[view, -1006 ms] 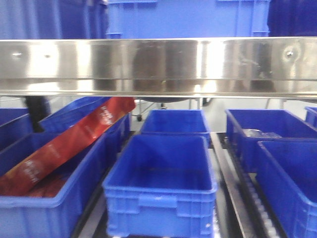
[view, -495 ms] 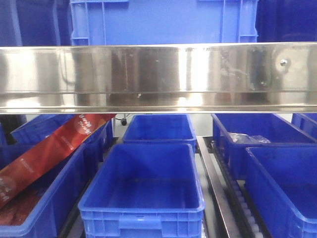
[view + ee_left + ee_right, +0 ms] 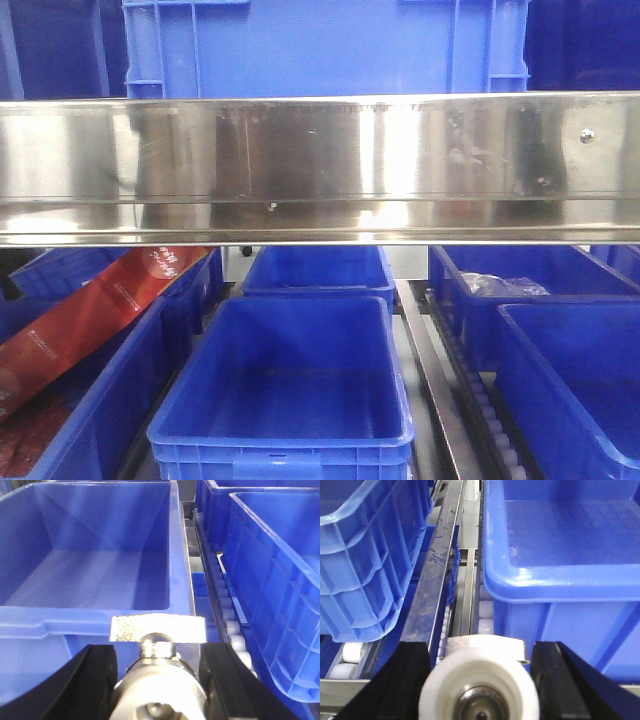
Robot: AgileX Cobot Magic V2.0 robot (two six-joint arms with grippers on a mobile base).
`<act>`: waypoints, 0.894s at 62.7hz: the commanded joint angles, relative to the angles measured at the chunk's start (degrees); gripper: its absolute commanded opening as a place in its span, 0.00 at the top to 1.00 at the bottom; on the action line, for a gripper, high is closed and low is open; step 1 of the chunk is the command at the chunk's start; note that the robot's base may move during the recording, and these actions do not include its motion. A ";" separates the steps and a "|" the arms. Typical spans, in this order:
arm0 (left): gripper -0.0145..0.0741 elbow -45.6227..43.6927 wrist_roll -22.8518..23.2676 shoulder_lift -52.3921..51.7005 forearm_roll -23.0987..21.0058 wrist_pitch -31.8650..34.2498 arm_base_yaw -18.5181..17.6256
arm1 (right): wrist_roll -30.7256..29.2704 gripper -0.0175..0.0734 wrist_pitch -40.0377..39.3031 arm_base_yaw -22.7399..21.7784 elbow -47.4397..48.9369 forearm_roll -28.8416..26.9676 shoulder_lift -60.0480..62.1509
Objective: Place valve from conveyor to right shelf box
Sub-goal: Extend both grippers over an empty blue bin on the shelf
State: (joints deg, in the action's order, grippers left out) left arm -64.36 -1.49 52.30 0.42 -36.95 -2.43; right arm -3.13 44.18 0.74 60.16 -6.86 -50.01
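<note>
Noted: right gripper (image 3: 480,652) clenched on white-faced valve (image 3: 480,692); blue box (image 3: 560,585) lies just ahead, slightly right. The left gripper (image 3: 157,655) grasps metal valve (image 3: 160,697), facing second box (image 3: 75,617).

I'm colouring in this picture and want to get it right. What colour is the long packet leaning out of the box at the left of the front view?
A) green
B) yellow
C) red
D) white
C: the long packet lying slantwise over the rim of the blue box is red, with small pale print on it.
</note>
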 commanded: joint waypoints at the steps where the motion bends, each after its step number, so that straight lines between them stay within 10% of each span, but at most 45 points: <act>1: 0.96 -0.73 0.05 -0.43 -0.06 3.42 -0.21 | -0.01 0.99 -4.02 -0.22 0.47 0.09 0.54; 56: 0.96 -0.73 0.05 -0.43 -0.06 3.42 -0.21 | -0.01 0.99 -4.02 -0.22 0.47 0.09 0.54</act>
State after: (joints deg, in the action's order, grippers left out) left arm -64.36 -1.49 52.30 0.42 -36.95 -2.43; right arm -3.13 44.18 0.74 60.16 -6.86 -50.01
